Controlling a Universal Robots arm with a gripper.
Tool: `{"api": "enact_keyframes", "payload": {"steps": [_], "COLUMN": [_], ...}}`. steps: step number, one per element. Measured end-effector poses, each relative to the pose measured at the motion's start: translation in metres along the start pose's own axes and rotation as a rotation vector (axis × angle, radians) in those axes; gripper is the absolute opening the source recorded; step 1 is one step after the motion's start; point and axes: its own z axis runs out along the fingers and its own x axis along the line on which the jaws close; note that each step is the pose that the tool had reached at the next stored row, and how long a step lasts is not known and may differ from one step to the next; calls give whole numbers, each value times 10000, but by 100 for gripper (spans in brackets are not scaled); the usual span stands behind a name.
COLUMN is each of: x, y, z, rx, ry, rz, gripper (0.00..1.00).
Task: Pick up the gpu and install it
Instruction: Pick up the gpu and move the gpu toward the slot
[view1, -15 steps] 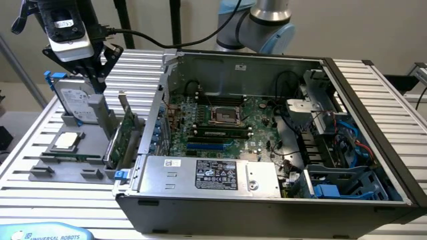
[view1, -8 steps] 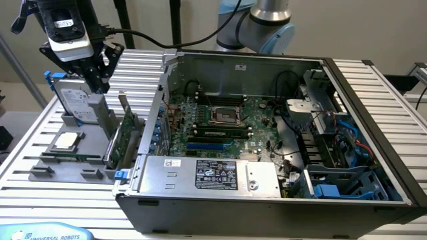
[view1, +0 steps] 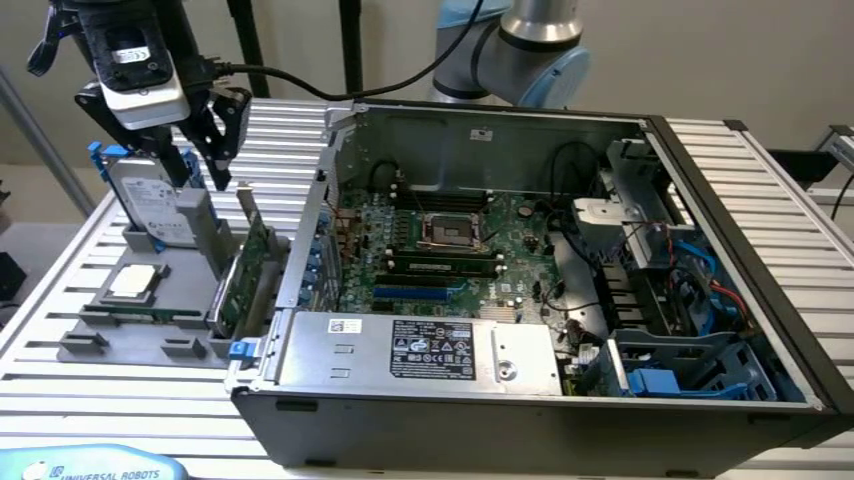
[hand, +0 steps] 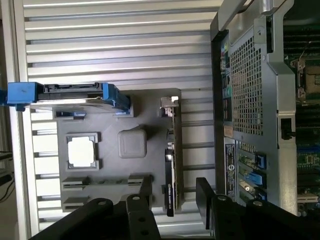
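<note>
A robotics lab: a slatted aluminium counter (view1: 747, 170) carries an opened computer case (view1: 534, 420) (robot arm (view1: 534, 45) at upper centre).

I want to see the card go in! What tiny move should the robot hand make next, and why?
Probably lower straight down: the hand hangs open above the gpu, standing upright in the grey tray, and the wrist view shows it lined up between the fingers.

Narrow gap between gpu (hand: 171, 175) and case (hand: 247, 90)
</note>
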Motion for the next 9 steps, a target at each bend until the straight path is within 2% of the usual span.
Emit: {"api": "enact_keyframes", "payload": {"steps": [9], "x": [5], "y": [-7], "z": [163], "rx": [1], "ry": [1], "rz": [1], "gripper": [48]}}
